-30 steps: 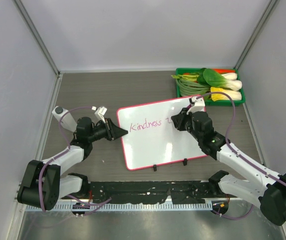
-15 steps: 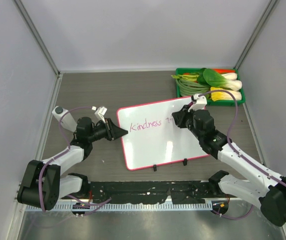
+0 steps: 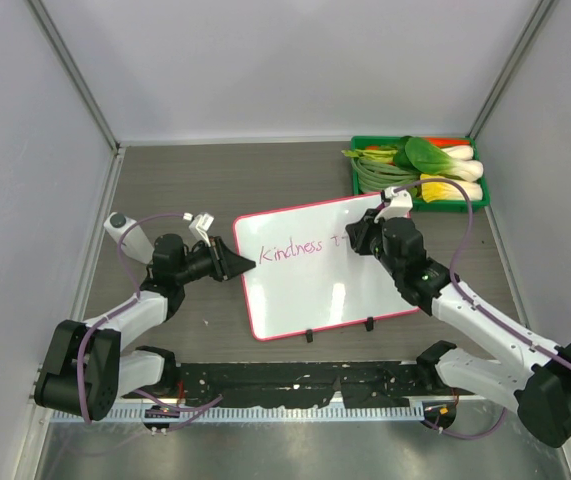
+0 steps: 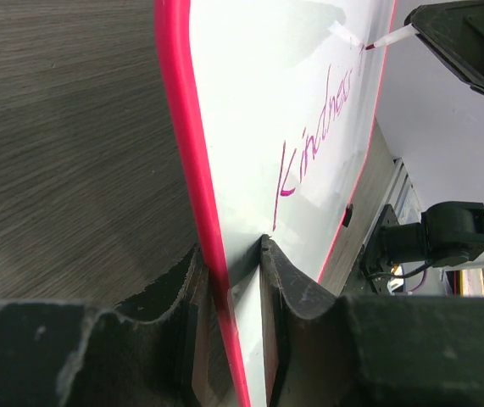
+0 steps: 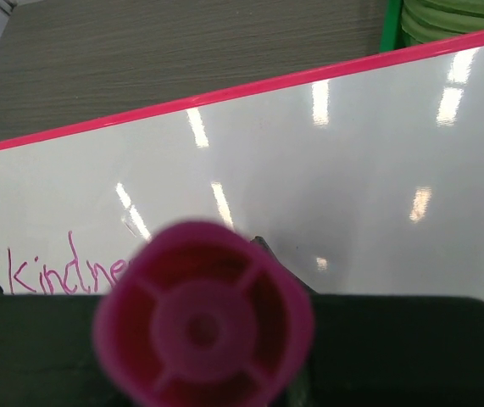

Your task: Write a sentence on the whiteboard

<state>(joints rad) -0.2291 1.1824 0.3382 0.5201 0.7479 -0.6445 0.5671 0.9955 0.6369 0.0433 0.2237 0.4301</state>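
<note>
Whiteboard [image 3: 315, 290] is held tilted up off the desk [image 3: 185, 180], mid-desk, slightly rotated, pink frame all round. Left claw [image 3: 250, 264] is clamped on the whiteboard's left edge; in the left wrist view its two fingers [image 4: 288, 275] sit either side of the pink rim, one on the white face and one under or outside the frame. Sentence [image 3: 290, 250] runs along the whiteboard's upper part: "Kindness" in pink cursive, starting just right of the left claw, plus a small stroke further right.

Right claw [image 3: 358, 238] is over the whiteboard's upper right area, closed around a pink marker [image 5: 203, 331]. The marker's butt end fills the right wrist view. Its tip [image 4: 369, 44] is at the white surface, just past the end of the written word; actual contact is too fine to tell.

Left arm reaches in low from the whiteboard's left, forearm nearly level with the desk, claw pointing right. Right arm comes from the whiteboard's lower right corner, crossing over that corner, wrist angled toward the upper left.

Two black clips [image 3: 307, 336] sit on the whiteboard's near edge. A green tray [image 3: 357, 175] of vegetables [image 3: 435, 165] sits just beyond the whiteboard's upper right corner, close behind the right claw, not touching it as far as I can see.
</note>
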